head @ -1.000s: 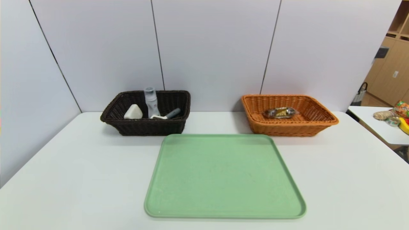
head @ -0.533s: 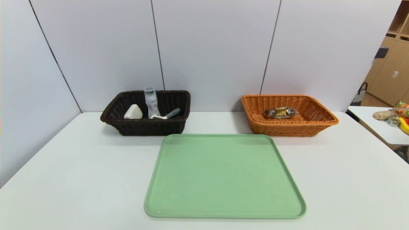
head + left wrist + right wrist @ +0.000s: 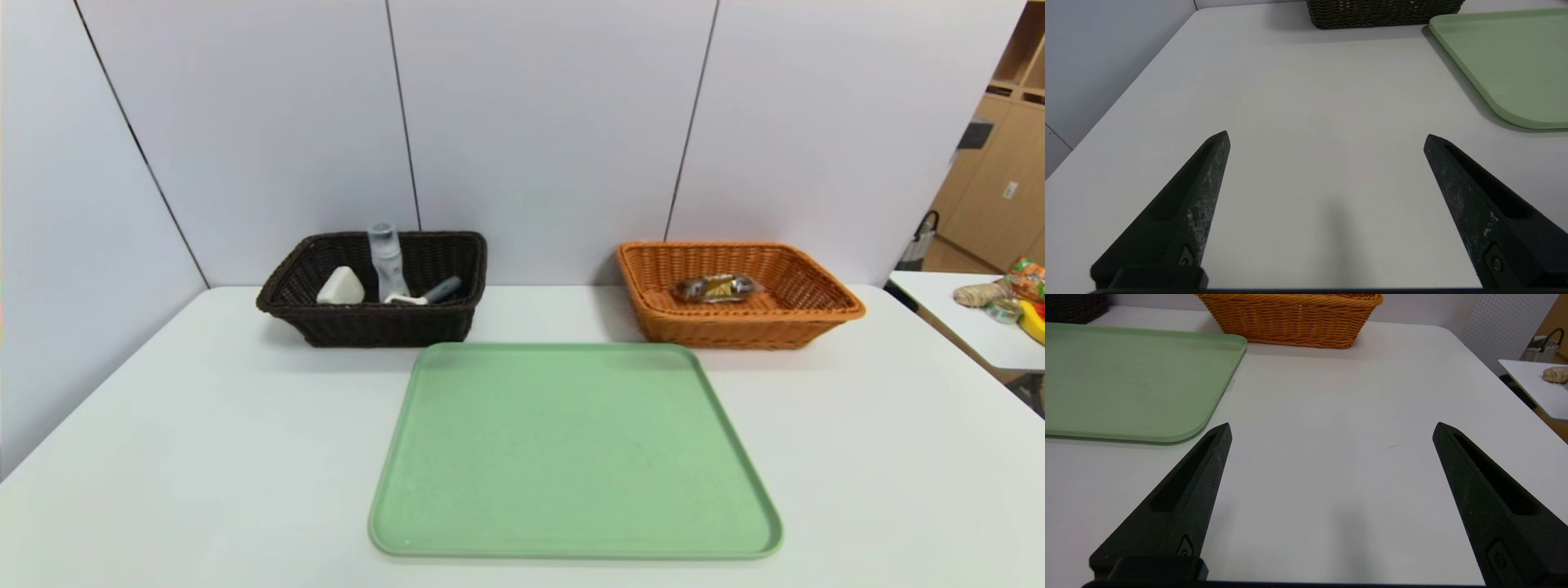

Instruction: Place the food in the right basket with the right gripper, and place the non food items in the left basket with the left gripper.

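From left to right across the white table (image 3: 204,457), the dark basket (image 3: 371,322) already holds 3 non-food items: a pale triangular piece (image 3: 340,287), an upright clear bottle (image 3: 387,260) and a slim tool with a dark handle (image 3: 433,293). The green tray (image 3: 575,453) in the middle is bare, and the orange basket (image 3: 739,322) on the right holds 1 wrapped snack (image 3: 715,287). Judged from that, the sorting looks finished.

The left gripper (image 3: 1326,138) sits well above bare table near the tray's corner, jaws wide apart and holding nothing. The right gripper (image 3: 1332,428) is on the tray's other side, jaws likewise spread and empty.

Little can go wrong with the sorted things themselves. The bottle stands above the basket rim, so a careless sweep of the left arm toward that basket could tip it out. Both grippers are well above the tabletop, but a deep drop followed by a sideways move could scrape the surface or nudge the tray.

The head view alone shows what lies inside the 2 baskets, yet it shows neither gripper. The wrist views alone show the spread jaws and how they sit clear of the table, but only the baskets' outer walls. The right wrist view also catches a side table (image 3: 1539,388) with a bread-like item.
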Controlling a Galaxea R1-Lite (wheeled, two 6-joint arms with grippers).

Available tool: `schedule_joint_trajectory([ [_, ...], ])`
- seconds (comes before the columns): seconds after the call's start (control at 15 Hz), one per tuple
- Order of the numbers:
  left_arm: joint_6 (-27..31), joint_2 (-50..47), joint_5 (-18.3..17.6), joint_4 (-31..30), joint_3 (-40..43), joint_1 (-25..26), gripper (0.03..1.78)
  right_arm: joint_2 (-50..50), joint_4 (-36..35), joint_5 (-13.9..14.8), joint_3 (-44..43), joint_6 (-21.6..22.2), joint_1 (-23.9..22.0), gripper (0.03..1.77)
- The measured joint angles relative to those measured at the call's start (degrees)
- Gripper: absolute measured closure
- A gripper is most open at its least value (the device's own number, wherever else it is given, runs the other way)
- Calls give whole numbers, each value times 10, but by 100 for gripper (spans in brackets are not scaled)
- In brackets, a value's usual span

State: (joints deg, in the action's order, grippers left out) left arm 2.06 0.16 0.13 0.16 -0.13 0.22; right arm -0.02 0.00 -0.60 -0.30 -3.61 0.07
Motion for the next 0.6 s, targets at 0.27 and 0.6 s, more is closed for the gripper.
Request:
schedule_joint_trajectory([
  [0.27, -16, 0, 0, 0, 0, 0, 12, 0, 1, 2, 3, 3, 0, 10],
  [0.6, -21, 0, 0, -1, 0, 0, 12, 0, 0, 5, 3, 12, 0, 10],
])
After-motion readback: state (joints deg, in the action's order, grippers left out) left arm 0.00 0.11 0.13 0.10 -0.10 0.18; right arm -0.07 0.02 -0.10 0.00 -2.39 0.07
